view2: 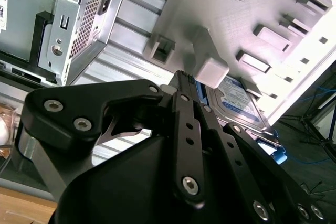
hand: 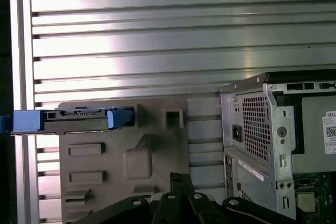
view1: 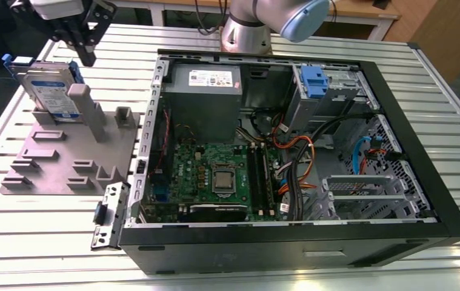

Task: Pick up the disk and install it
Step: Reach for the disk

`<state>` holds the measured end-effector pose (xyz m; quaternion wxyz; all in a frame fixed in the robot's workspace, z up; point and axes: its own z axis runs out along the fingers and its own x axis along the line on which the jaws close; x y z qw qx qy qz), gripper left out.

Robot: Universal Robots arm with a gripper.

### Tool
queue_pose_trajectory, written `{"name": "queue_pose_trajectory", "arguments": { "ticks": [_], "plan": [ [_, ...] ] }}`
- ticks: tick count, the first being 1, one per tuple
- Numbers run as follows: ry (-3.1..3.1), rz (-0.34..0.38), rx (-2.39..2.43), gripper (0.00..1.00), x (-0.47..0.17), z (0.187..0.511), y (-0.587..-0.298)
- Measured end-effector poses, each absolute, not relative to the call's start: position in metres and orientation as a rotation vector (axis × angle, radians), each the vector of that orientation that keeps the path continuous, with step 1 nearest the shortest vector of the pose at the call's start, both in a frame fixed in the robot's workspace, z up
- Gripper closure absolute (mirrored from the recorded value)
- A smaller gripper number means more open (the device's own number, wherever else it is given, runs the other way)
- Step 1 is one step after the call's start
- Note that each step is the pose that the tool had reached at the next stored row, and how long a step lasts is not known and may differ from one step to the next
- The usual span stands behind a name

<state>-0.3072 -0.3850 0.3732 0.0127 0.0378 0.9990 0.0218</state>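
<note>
The disk (view1: 48, 91), a silver drive with a white-and-blue label in a blue carrier, stands on edge in a slot of the grey fixture (view1: 52, 163) at the exterior view's left. My gripper (view1: 86, 57) hangs just above the disk's upper corner, slightly toward the exterior view's right. Its black fingers are shut together with nothing between them and stand apart from the disk. The first wrist view looks down on the disk's (hand: 73, 120) thin top edge, with the gripper (hand: 181, 178) over the fixture. In the second wrist view the disk (view2: 236, 103) lies just past the gripper (view2: 186, 80).
An open black computer case (view1: 423, 139) lies on the slatted metal table (view1: 43, 242). Inside are a grey power supply (view1: 205, 79), a motherboard (view1: 213, 173), cables and a metal drive cage (view1: 343, 85) with a blue tab (view1: 314, 82). A loose bracket (view1: 108, 215) lies beside the case.
</note>
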Motion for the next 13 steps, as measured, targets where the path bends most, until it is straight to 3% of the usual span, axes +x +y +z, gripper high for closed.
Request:
{"name": "queue_pose_trajectory", "arguments": {
  "ticks": [13],
  "plan": [
    [3.113, 0.068, 0.118, 0.89, -0.3097, 0.3731, -0.385]
  ]
}}
